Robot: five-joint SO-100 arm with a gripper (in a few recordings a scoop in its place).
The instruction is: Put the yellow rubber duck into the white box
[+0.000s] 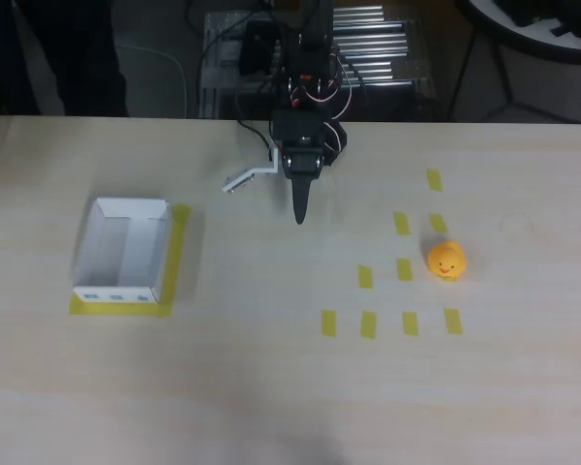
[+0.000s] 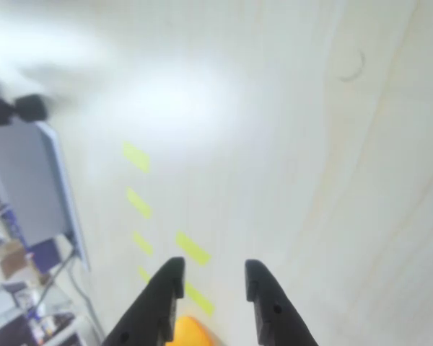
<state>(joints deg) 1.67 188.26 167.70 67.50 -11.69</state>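
On the table's right in the overhead view, among tape strips [image 1: 404, 269], sits the yellow rubber duck [image 1: 446, 260], well apart from the white box [image 1: 122, 251] at left. Probably light, soft and rounded; best pinched across the body. Gripper [image 2: 213, 277] jaws a little apart, holding nothing.

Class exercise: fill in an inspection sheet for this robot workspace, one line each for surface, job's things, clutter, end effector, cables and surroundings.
Surface: pale wood-look table, with small yellow tape strips right of centre.
Job's things: yellow rubber duck on the table at right, among the strips; white box at left on a yellow tape patch, nothing seen inside.
Clutter: nothing seen.
End effector: end effector open, holding nothing, near the table's far edge, apart from duck and box.
Cables: red wires on the arm; dark cables behind the table.
Surroundings: metal rack behind the arm.
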